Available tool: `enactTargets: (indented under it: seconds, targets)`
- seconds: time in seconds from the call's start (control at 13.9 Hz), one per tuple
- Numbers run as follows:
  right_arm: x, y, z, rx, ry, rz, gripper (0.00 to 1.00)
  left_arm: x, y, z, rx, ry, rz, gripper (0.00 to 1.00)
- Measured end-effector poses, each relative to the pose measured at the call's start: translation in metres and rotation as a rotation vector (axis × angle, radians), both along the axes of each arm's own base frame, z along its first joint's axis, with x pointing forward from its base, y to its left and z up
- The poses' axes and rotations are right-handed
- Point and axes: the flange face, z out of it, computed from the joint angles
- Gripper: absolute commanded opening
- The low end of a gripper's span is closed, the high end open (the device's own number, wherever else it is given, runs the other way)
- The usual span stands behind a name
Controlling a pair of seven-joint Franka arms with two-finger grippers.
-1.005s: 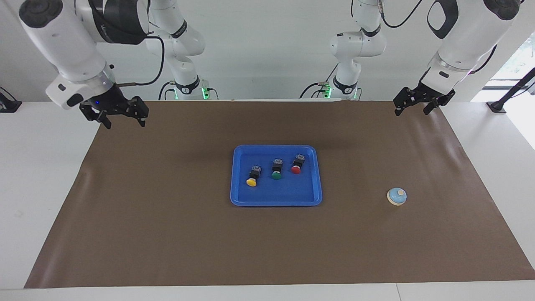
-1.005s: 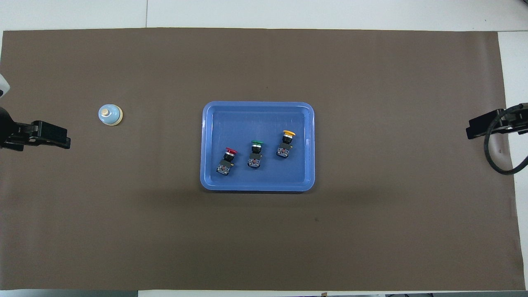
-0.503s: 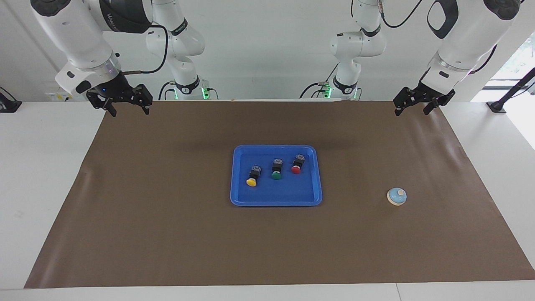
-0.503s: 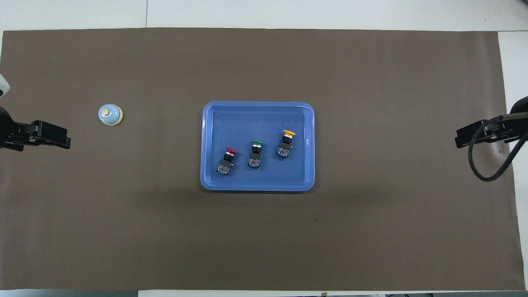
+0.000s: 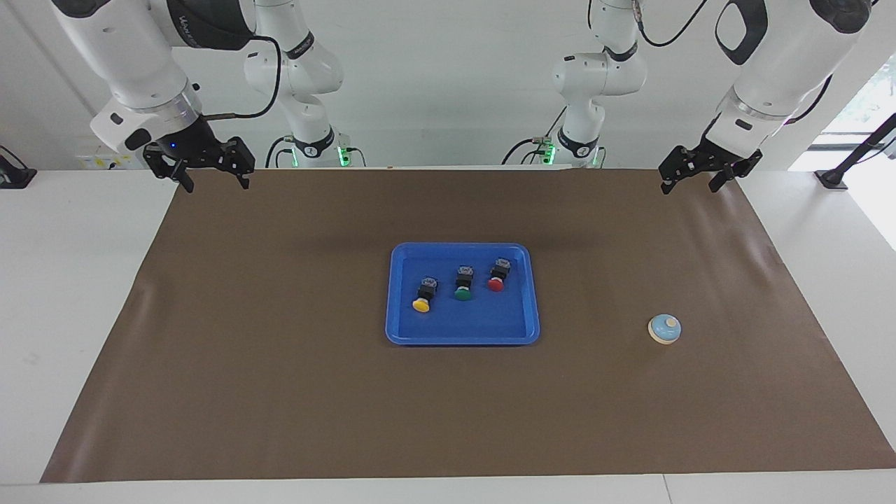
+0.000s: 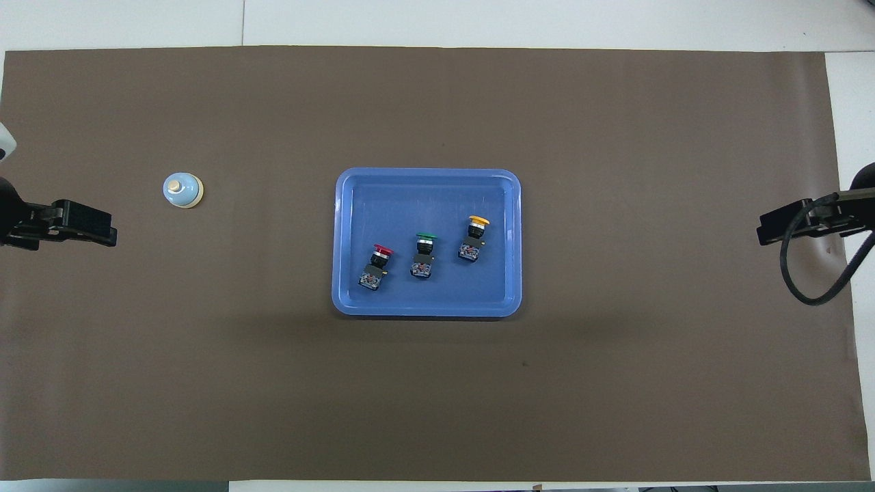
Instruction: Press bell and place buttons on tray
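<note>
The blue tray (image 5: 462,334) (image 6: 426,179) lies in the middle of the brown mat. The three buttons lie on their sides in it: yellow (image 5: 423,297) (image 6: 473,237), green (image 5: 463,284) (image 6: 424,254) and red (image 5: 498,275) (image 6: 377,265). The light-blue bell (image 5: 664,329) (image 6: 182,189) stands on the mat beside the tray, toward the left arm's end. My left gripper (image 5: 688,189) (image 6: 102,232) is open and empty, raised over the mat's edge at its own end. My right gripper (image 5: 215,186) (image 6: 769,231) is open and empty, raised over the mat's edge at its own end.
The brown mat (image 5: 280,392) covers most of the white table (image 5: 70,280). A black cable (image 6: 813,294) hangs in a loop from the right arm's wrist.
My right gripper has barely moved and is now still. The left arm, the tray, the buttons and the bell have not moved.
</note>
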Motion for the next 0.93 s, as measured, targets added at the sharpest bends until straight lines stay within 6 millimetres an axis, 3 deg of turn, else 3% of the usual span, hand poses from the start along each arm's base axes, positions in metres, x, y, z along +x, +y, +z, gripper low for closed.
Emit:
enactTargets:
  seconds: [0.93]
  targets:
    - [-0.0001, -0.0004, -0.0001, 0.0, 0.0, -0.001, 1.0, 0.0, 0.0069, 0.0007, 0.0, -0.001, 0.013, 1.0]
